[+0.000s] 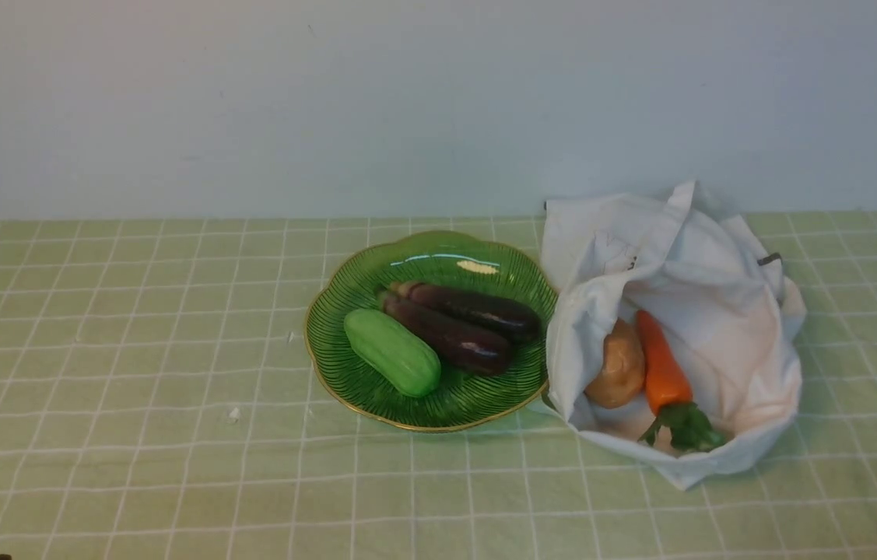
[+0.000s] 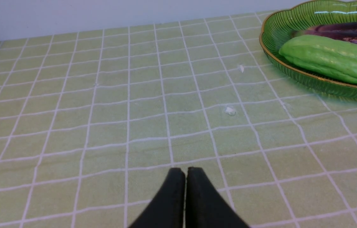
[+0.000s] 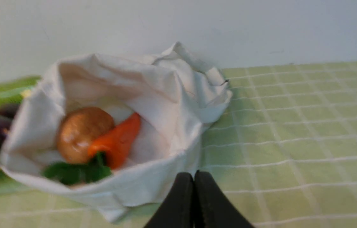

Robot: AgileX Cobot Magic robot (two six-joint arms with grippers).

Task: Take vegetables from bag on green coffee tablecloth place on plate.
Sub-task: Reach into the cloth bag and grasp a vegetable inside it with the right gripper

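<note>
The white cloth bag [image 1: 706,272] lies open on the pale green checked tablecloth [image 1: 135,389], right of the green plate [image 1: 345,299]. Inside the bag lie the tan potato [image 1: 615,365] and the orange carrot [image 1: 662,369] with its leafy top. They also show in the right wrist view: bag [image 3: 172,95], potato [image 3: 78,131], carrot [image 3: 118,141]. My right gripper [image 3: 194,177] is shut and empty, just short of the bag's near edge. My left gripper [image 2: 185,172] is shut and empty over bare cloth, well short of the plate [image 2: 295,74]. Neither gripper shows in the front view.
On the plate lie a light green cucumber-like vegetable [image 1: 391,351] and two dark purple eggplants [image 1: 457,325]. Small white specks [image 2: 230,110] lie on the cloth near the plate. A plain pale wall [image 1: 438,101] stands behind the table.
</note>
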